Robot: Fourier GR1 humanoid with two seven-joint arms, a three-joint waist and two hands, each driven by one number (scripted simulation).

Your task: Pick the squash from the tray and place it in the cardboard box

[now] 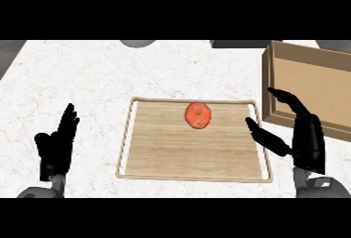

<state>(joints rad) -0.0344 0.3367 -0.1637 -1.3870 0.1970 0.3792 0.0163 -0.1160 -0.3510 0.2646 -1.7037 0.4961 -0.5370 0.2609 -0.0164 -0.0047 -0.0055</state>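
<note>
**Squash waits on tray**

It lies in the far half, untouched. The right robot hand, fingers apart, hovers beside the cardboard box; the left robot hand rests open. An off-centre grasp could roll it away.

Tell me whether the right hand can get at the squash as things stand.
Probably yes: the right hand is open by the right rim of the tray, and nothing lies between that hand and the squash.
</note>
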